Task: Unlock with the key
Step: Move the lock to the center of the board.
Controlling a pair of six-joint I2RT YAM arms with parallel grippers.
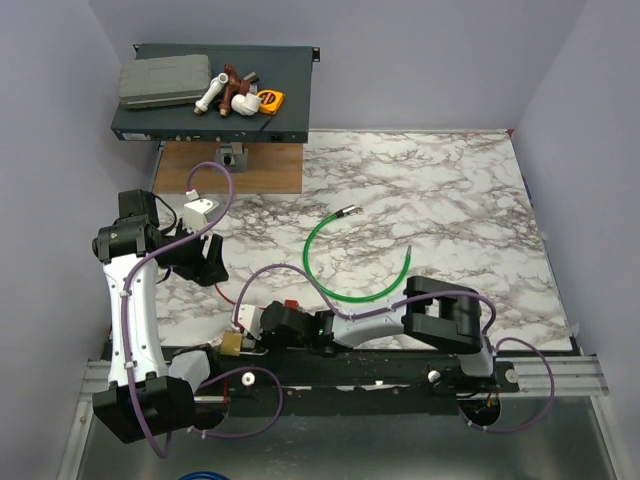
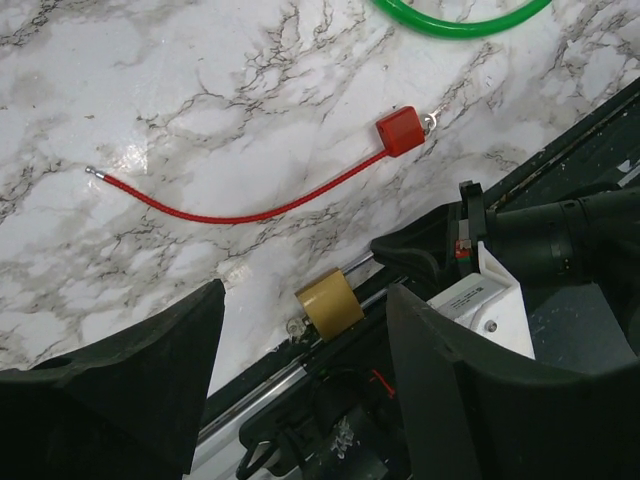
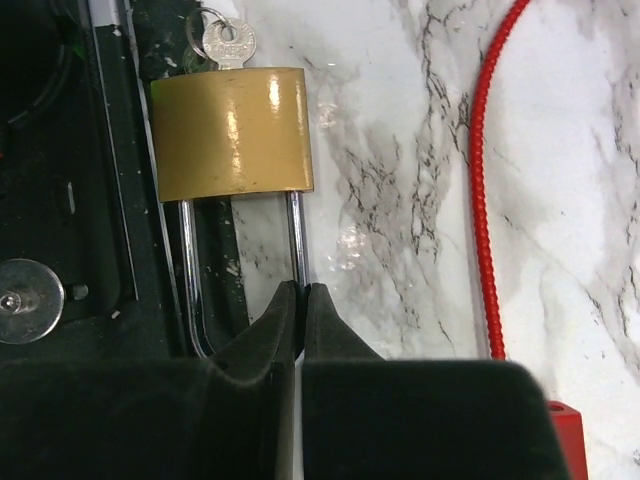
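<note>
The marble tabletop (image 1: 440, 200) carried the red cable and the green hose. Above its near edge hung the left gripper (image 2: 305, 292), fingers spread wide with nothing between them. The right gripper (image 3: 301, 292) was pinched tight on one shackle leg of the brass padlock (image 3: 232, 135) (body partly over the black rail (image 3: 120, 150)) — the key (image 3: 229, 45) stuck out of the body's far end.

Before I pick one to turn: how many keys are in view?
1. The key sticks out of the brass padlock at the table's near edge, opposite its shackle. A ring sits behind it; further keys may be hidden.
</note>
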